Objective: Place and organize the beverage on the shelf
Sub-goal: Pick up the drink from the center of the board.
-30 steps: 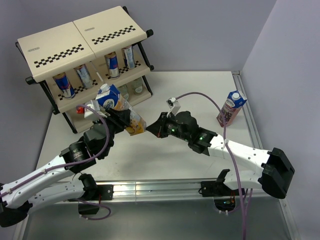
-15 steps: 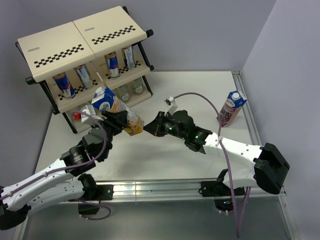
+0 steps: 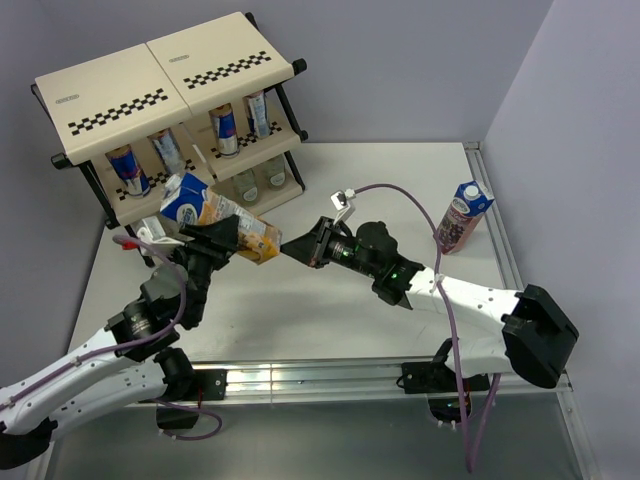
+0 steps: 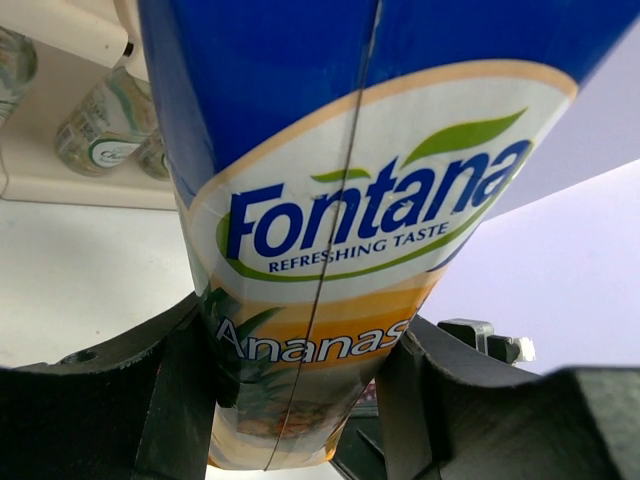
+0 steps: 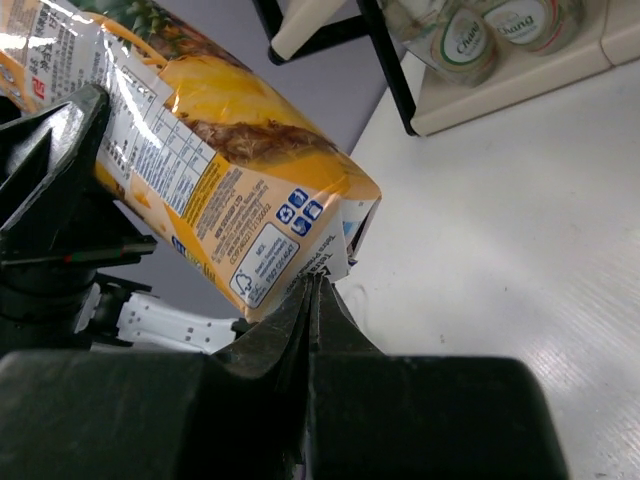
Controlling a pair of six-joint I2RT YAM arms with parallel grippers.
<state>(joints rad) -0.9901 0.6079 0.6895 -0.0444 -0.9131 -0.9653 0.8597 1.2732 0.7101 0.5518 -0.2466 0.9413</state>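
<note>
Left wrist view: pineapple carton (image 4: 330, 250) clamped between left fingers (image 4: 180, 400), closed right fingers (image 5: 285, 330) against its base.

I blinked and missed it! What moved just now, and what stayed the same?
The left hand, still gripping the pineapple carton, swung it left toward the shelf and tipped it further over. The shut right hand followed, its tip now close by the carton's bottom end. The grape carton and the cans on the shelf stayed put.

Robotics lab — bare grey walls (image 3: 400, 70) behind a white table (image 3: 400, 180), arm bases (image 3: 430, 377) bolted at its near rail (image 3: 310, 375), shelf (image 3: 160, 70) at its far-left corner.
</note>
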